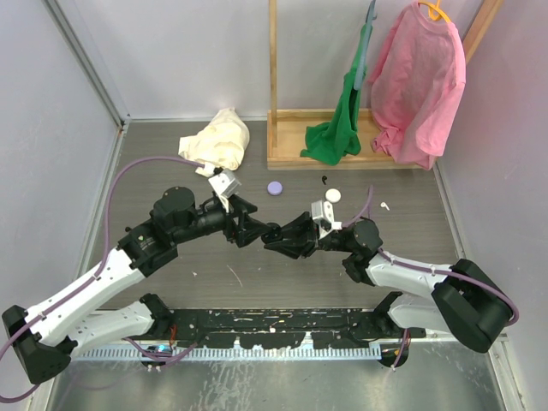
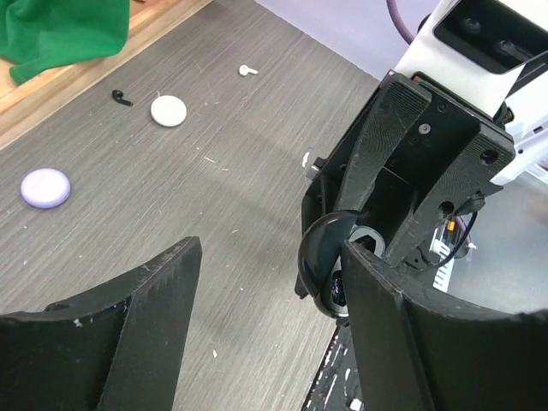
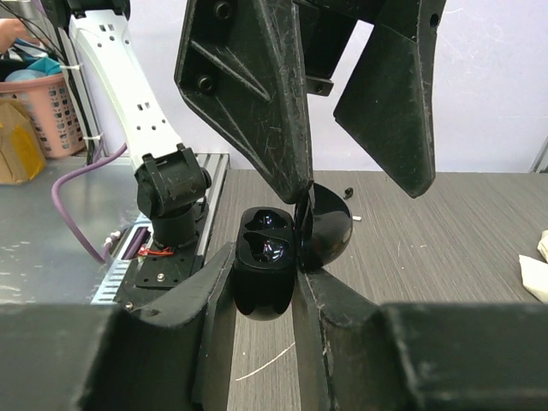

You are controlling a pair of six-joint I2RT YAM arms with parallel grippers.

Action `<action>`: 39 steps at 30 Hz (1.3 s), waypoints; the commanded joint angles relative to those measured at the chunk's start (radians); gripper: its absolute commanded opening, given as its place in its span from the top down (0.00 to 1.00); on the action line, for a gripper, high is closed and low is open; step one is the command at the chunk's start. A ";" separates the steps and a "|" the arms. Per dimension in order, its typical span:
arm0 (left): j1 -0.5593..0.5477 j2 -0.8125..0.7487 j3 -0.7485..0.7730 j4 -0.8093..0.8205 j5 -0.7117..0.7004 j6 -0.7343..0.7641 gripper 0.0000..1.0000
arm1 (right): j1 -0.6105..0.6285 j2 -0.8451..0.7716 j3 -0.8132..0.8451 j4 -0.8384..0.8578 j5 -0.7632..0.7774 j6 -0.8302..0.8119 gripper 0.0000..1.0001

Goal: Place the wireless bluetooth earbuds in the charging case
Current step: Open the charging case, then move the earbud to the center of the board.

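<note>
Currently the open charging case (image 3: pixel 265 265) is clamped between the fingers of the right claw (image 3: pixel 264 287). The left claw (image 2: pixel 270 257) is spread wide, one finger beside the case lid. A black earbud (image 2: pixel 122 98) and a white earbud (image 2: pixel 248 69) are seen lying on the desk (image 2: pixel 214 188), well apart from the case.

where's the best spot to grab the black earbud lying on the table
Probably pinch the black earbud across its thin stem, coming straight down: it lies flat on the table, apart from the white disc beside it.
</note>
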 commanded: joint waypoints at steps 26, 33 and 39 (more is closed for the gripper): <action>0.091 -0.004 0.115 -0.276 -0.352 -0.119 0.14 | -0.012 0.012 -0.111 0.024 0.236 -0.248 0.99; 0.283 0.003 0.097 -0.420 -0.381 -0.215 0.13 | -0.013 0.004 -0.166 0.051 0.258 -0.264 0.99; 0.468 0.026 0.072 -0.483 -0.399 -0.236 0.13 | -0.013 -0.088 -0.181 -0.075 0.305 -0.336 0.99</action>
